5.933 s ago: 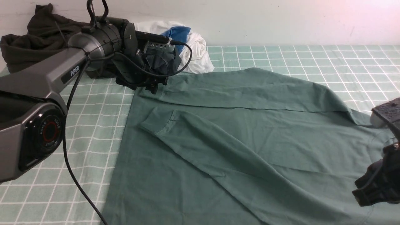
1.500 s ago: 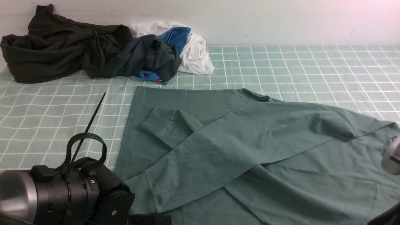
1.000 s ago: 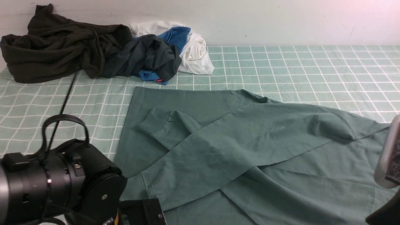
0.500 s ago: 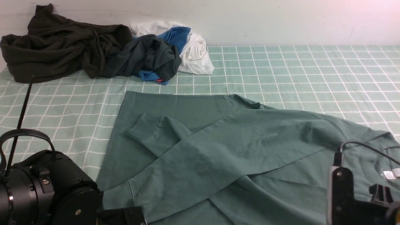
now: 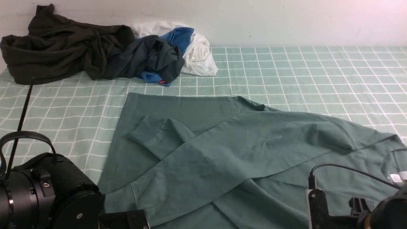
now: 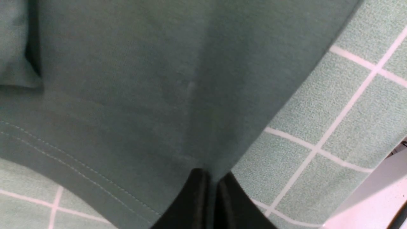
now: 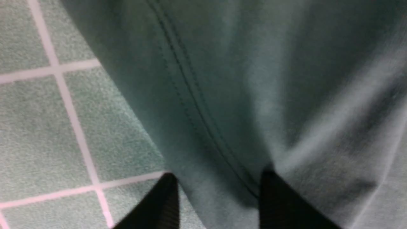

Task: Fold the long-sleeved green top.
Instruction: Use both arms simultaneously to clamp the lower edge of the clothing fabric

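Note:
The green long-sleeved top (image 5: 222, 149) lies flat on the checked cloth, with both sleeves folded across its body. Its collar and white neck label (image 5: 396, 177) are at the right. My left arm (image 5: 47, 190) is at the near left. In the left wrist view its gripper (image 6: 213, 178) is shut on the top (image 6: 143, 79) at the edge near the stitched hem. My right arm (image 5: 349, 210) is at the near right. In the right wrist view its gripper (image 7: 217, 178) is open, with one finger either side of the top's seamed edge (image 7: 254, 63).
A very dark olive-black garment (image 5: 57, 51) is heaped at the far left. Beside it lies a dark grey garment (image 5: 149, 58) with blue and white ones (image 5: 198, 54). The checked table cloth (image 5: 302, 70) runs back to a white wall. A black cable (image 5: 22, 108) rises from my left arm.
The far sleeve has been folded over the body. In the last second the top was dragged left and nearer. My right arm came down at the near right edge.

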Robot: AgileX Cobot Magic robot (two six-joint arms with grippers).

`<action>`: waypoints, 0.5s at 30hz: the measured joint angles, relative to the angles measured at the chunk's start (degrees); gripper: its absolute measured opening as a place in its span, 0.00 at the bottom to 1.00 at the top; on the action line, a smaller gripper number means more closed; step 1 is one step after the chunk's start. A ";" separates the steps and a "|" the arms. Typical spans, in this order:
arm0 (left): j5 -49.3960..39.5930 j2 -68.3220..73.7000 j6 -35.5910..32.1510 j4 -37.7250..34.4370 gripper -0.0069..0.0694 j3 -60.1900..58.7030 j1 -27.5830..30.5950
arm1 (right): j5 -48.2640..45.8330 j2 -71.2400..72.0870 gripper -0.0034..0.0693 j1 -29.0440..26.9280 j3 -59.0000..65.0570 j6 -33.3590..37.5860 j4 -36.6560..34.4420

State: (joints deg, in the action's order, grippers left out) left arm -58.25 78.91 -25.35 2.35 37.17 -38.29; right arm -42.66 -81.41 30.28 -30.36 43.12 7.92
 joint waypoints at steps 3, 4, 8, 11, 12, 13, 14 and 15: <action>0.21 0.00 0.00 0.02 0.10 0.00 0.00 | 0.04 -0.18 0.25 0.00 -0.19 0.00 0.47; 0.25 0.00 0.00 0.07 0.10 0.00 0.00 | 0.10 -0.18 0.20 0.00 -0.38 0.00 0.55; 0.37 0.00 0.00 0.07 0.10 0.18 0.00 | 0.05 -0.20 0.07 0.00 -1.01 -0.06 0.61; 0.44 0.00 0.00 0.20 0.10 1.24 0.00 | -1.01 -0.24 0.06 0.00 -2.39 -0.19 0.74; 0.44 0.00 0.02 0.25 0.10 1.56 0.00 | -1.94 -0.24 0.06 0.00 -3.16 -0.39 0.74; 0.30 0.00 0.15 0.25 0.10 1.81 0.00 | -2.65 -0.17 0.06 0.00 -3.76 -0.52 0.74; 0.03 0.00 0.44 0.31 0.10 2.24 0.07 | -3.76 0.19 0.06 0.00 -4.71 -0.58 0.74; -0.60 0.00 1.12 0.37 0.10 3.14 0.62 | -5.56 0.86 0.06 0.00 -6.52 -0.73 0.89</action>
State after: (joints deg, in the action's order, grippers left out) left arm -58.85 78.91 -24.24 2.73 40.31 -37.67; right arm -48.22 -80.55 30.28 -36.88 42.40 8.82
